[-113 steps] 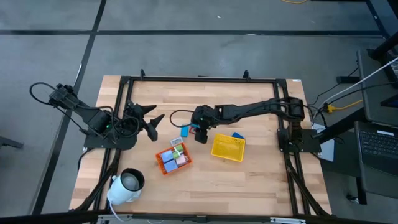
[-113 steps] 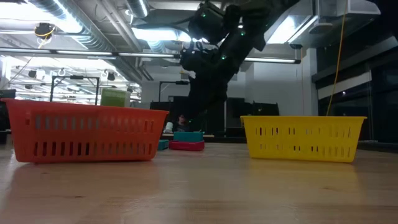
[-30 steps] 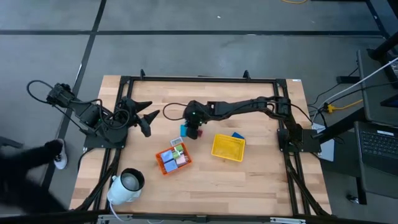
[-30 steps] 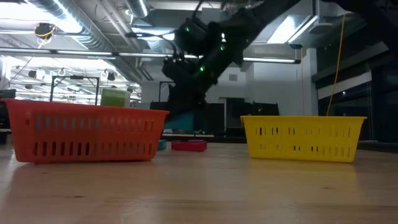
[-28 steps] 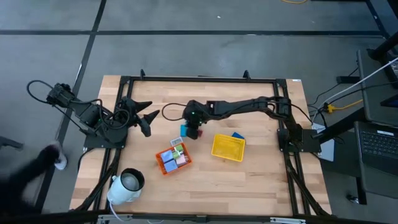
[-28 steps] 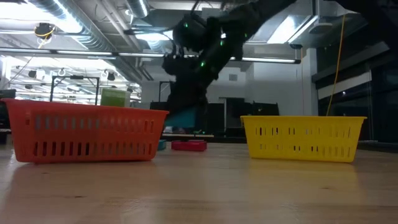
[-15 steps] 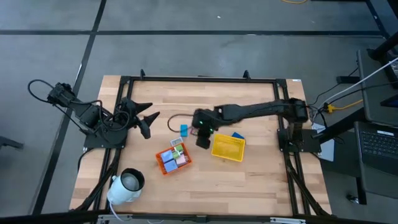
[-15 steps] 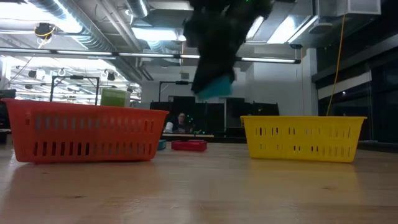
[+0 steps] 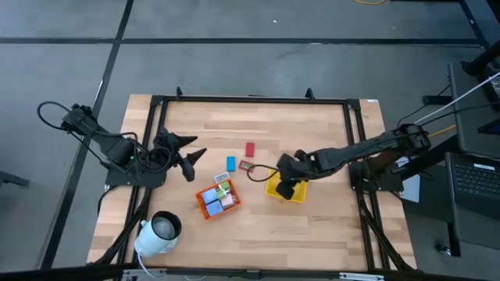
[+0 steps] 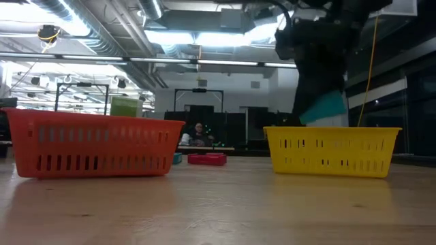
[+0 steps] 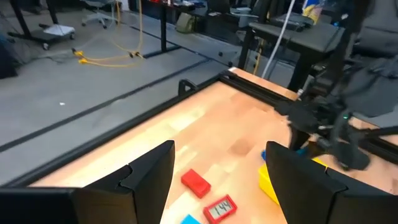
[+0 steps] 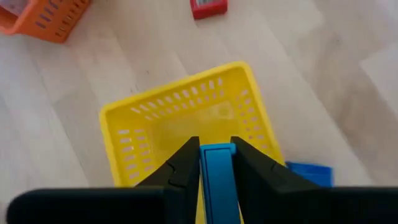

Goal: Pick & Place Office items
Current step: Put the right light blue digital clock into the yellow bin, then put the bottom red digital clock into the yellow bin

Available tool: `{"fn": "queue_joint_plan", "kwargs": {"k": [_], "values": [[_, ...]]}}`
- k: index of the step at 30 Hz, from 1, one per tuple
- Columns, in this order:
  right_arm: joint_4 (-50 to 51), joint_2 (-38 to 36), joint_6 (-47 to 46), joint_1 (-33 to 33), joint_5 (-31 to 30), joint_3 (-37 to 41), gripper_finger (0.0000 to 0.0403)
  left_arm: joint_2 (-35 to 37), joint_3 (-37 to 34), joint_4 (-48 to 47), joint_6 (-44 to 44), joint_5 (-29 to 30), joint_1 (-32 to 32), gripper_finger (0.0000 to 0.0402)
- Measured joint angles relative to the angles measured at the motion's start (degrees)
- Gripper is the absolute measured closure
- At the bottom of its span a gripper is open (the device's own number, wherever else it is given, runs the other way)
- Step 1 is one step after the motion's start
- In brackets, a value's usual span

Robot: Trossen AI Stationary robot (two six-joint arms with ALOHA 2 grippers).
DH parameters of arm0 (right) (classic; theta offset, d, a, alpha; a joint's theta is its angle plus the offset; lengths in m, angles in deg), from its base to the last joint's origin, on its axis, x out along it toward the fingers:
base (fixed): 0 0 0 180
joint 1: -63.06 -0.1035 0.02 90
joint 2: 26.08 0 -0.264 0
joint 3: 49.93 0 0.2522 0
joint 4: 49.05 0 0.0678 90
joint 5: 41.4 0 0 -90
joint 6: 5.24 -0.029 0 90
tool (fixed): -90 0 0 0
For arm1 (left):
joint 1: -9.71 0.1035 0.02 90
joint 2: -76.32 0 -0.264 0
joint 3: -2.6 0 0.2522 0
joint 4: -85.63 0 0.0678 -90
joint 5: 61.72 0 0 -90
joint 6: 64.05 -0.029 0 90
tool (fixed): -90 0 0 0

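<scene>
Right pincer (image 12: pixel 217 163) clamped on a blue piece (image 12: pixel 217 180), held above the yellow tray (image 9: pixel 286 186) (its interior appears empty in the right wrist view). Left pincer (image 9: pixel 192 157) waits near the table's (image 9: pixel 312 226) left edge, fingers apart, holding nothing. On the table between the arms lie a red piece (image 9: pixel 250 149), a red-framed piece (image 9: pixel 244 165) and a light blue piece (image 9: pixel 231 163). The orange tray (image 9: pixel 216 198) contains several coloured pieces. Another blue piece (image 12: pixel 309 173) lies just beside the yellow tray.

Right gripper (image 10: pixel 320 102) top cut off by upper frame edge in low view, blurred; held teal piece (image 10: pixel 325 107) smeared, shape unclear. Orange tray (image 12: pixel 37 15) cropped at upper left of right wrist view. Tray contents (image 9: pixel 219 199) too small to identify.
</scene>
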Motion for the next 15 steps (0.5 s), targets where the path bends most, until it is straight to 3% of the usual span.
{"fn": "queue_joint_plan", "kwargs": {"k": [11,15], "values": [[-3.14,0.54,-1.82,1.32,-2.97,2.36,0.0272,-0.82,0.0,0.41,1.03,-2.14,0.01,0.0155],[-8.89,0.54,2.63,1.76,-2.79,2.36,0.0267,-0.82,0.0,0.4,1.08,-2.15,0.01,0.0155]]}}
